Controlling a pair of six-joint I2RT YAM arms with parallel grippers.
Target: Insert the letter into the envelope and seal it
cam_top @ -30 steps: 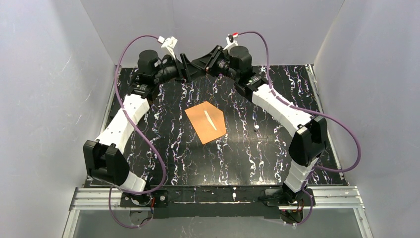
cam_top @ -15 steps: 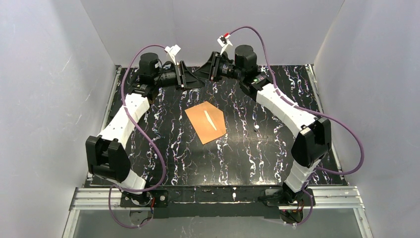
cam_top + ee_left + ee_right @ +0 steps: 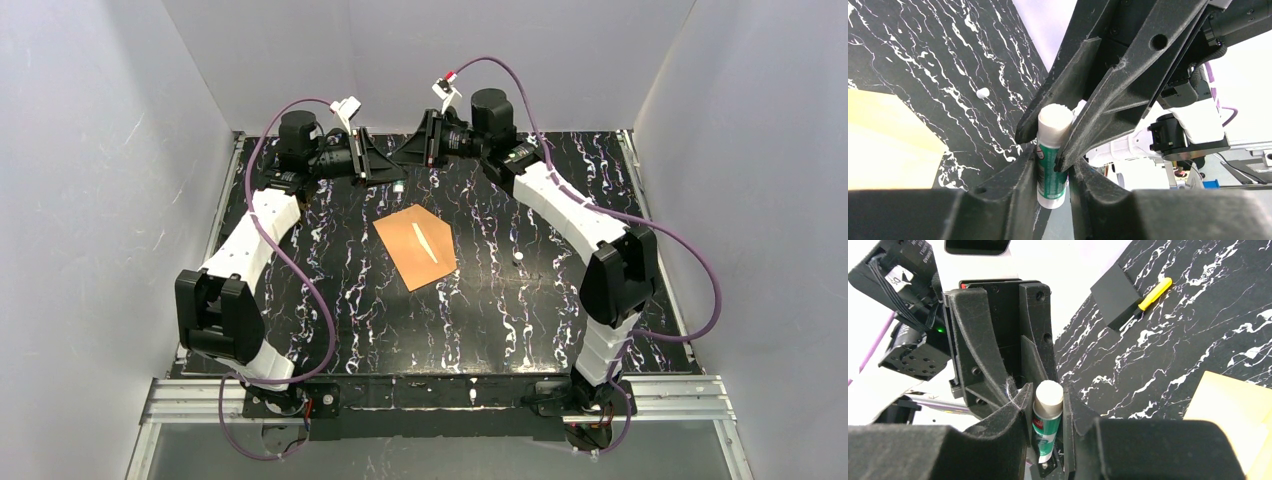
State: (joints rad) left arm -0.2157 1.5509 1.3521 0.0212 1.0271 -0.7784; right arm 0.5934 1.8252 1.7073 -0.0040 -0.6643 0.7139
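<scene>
The orange-brown envelope lies flat mid-table with a thin pale streak across it; its corner also shows in the wrist views. The letter is out of view. Above the table's far middle, both grippers meet on one green glue stick with a bare white top. My left gripper is shut on its lower body. My right gripper is shut on it too, and its black fingers cross the stick higher up. The stick's end pokes out below them.
A small white cap lies on the marbled table right of the envelope. A dark thick block with a yellow-handled tool beside it sits at the table's left side. White walls enclose three sides.
My left gripper's jaws have closed onto the glue stick that the right gripper was holding. Both grippers have shifted slightly nearer and lower together at the back.
</scene>
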